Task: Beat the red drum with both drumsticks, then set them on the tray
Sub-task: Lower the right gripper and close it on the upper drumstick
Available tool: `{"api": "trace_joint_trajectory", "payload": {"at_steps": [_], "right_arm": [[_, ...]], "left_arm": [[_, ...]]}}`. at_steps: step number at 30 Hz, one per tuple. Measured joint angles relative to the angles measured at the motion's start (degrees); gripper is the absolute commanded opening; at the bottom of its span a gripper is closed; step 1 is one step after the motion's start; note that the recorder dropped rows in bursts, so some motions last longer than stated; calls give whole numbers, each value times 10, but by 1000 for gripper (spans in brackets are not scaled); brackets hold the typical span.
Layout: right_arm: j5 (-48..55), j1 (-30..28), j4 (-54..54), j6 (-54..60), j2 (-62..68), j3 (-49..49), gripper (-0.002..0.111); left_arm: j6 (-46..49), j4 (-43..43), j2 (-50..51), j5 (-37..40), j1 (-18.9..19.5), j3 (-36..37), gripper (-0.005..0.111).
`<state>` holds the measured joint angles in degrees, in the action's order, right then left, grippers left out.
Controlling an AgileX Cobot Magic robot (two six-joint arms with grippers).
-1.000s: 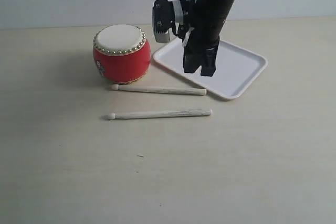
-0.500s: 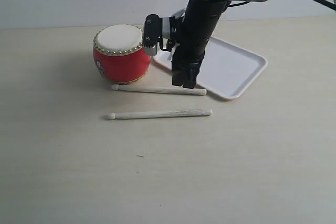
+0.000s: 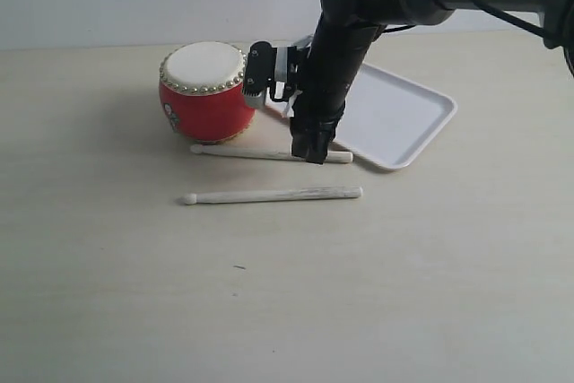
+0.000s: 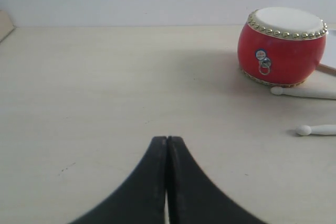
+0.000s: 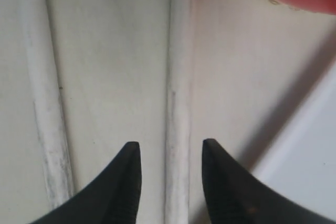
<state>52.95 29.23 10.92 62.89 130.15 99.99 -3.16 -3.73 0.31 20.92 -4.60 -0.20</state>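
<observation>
Now, red drum (image 3: 208, 105): glossy barrel, cream head, silvery studs; far left.
tray (image 3: 408, 123): flat white plastic, low rim; right of the red drum.
far drumstick (image 3: 256, 153): slim, whitish, worn; lying just near of the red drum.
near drumstick (image 3: 273, 194): likewise scuffed, rounded tip left; lying free on the matte beige table (image 3: 287, 293).
right gripper (image 3: 313, 157): black tapered jaws parted, straddling the far drumstick's thick right end, not clamped.
left gripper (image 4: 167, 141): black jaws pressed together, empty.

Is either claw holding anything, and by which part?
Nothing yet. The right claw stands open astride the drumstick nearest the drum; the left claw is shut, empty.
</observation>
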Motion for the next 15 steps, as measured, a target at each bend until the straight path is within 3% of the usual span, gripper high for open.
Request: {"api": "trace_joint_trajectory", "payload": {"at_steps": [15], "right_arm": [[-29, 0, -9, -12, 17, 0, 40]], "left_arm": [[0, 0, 0, 0, 0, 0, 0]]}}
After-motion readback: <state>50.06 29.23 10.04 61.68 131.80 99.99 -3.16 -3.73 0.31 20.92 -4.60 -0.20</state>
